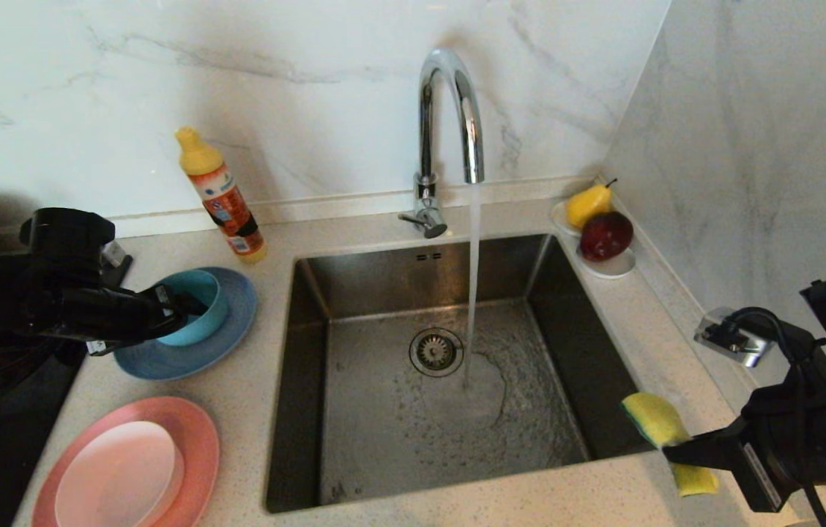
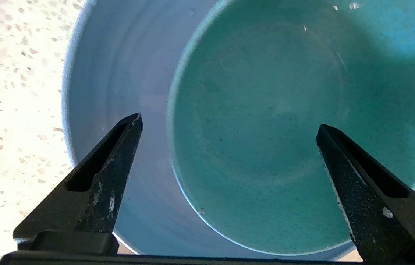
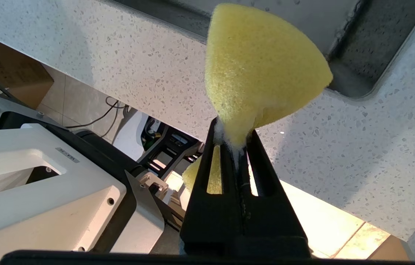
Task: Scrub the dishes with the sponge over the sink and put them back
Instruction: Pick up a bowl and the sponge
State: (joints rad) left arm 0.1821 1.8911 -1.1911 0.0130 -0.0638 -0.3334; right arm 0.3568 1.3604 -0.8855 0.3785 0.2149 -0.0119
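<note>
Sitting on the blue-grey plate [image 1: 186, 344] at nine o'clock from the sink [image 1: 384, 410], the teal bowl [image 1: 197, 307] has the left hand [image 1: 175, 311] at its rim, fingers spread wide apart, one outside the bowl over the plate and one over its inside. Toward seven o'clock the pale pink dish [image 1: 120, 476] lies on the salmon-pink plate [image 1: 197, 439]. At the sink's four o'clock corner the right hand [image 1: 676, 450] is clamped tight on the yellow sponge [image 1: 655, 417], pinching its middle, above the speckled worktop [image 1: 252, 395]. Water runs from the tap [image 1: 449, 110] beside the drain [image 1: 436, 352]. A detergent bottle [image 1: 222, 194] stands at eleven o'clock, fruit on a saucer [image 1: 614, 267] at two.
</note>
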